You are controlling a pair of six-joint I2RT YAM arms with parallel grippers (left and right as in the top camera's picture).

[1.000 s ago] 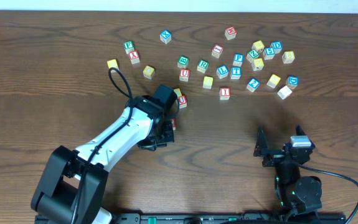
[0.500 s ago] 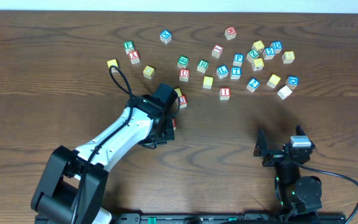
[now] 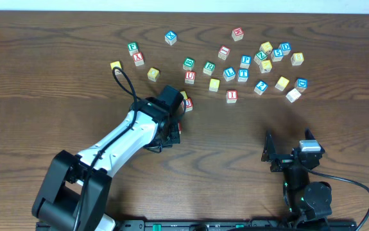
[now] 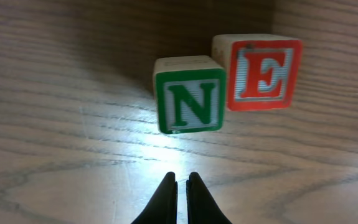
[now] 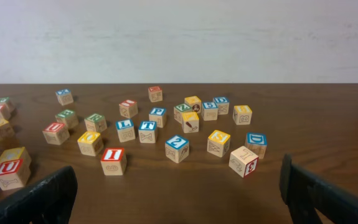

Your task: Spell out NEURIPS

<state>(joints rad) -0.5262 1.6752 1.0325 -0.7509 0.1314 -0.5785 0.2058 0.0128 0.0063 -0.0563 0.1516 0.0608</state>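
Green N cube (image 4: 189, 101), with red E cube (image 4: 263, 73) at its two o'clock, reads plainly only from the left wrist; overhead, the left arm (image 3: 123, 138) hides both. At N's six o'clock the left gripper (image 4: 182, 186) is pinched nearly closed, empty. The right gripper (image 5: 177, 174) gapes wide.

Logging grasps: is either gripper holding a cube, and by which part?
Nothing is held. The left gripper is shut on air, just short of the green N cube beside the red E cube. The right gripper is open and empty.
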